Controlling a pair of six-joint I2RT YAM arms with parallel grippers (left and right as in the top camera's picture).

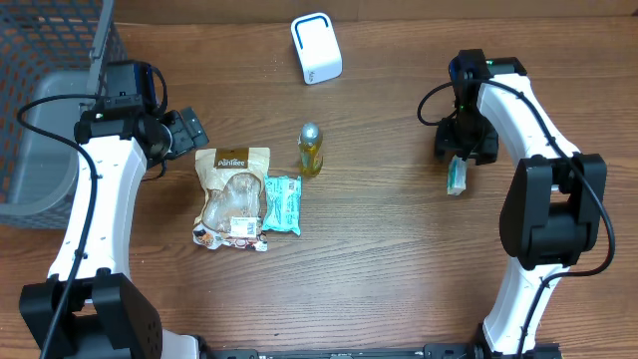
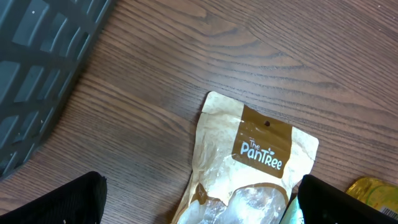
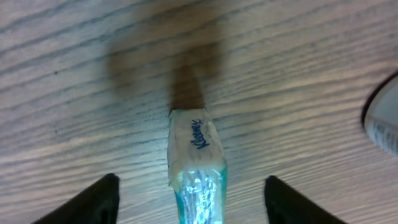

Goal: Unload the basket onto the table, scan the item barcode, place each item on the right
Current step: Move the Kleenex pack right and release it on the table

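A teal and white Kleenex tissue pack (image 3: pixel 194 158) lies edge-up between the fingers of my right gripper (image 3: pixel 191 180), which is open with a clear gap on each side of the pack. From overhead the pack (image 1: pixel 458 177) pokes out just below that gripper (image 1: pixel 464 152) at the right of the table. The white scanner (image 1: pixel 316 48) stands at the back centre. My left gripper (image 2: pixel 200 186) is open and hovers over the top of a tan Pantree pouch (image 2: pixel 258 162), holding nothing.
The pouch (image 1: pixel 231 194), a teal packet (image 1: pixel 281 203) and a small yellow-green bottle (image 1: pixel 311 149) sit together left of centre. A grey mesh basket (image 1: pixel 40 130) fills the far left. A pale rounded object (image 3: pixel 382 121) shows at the right wrist view's edge.
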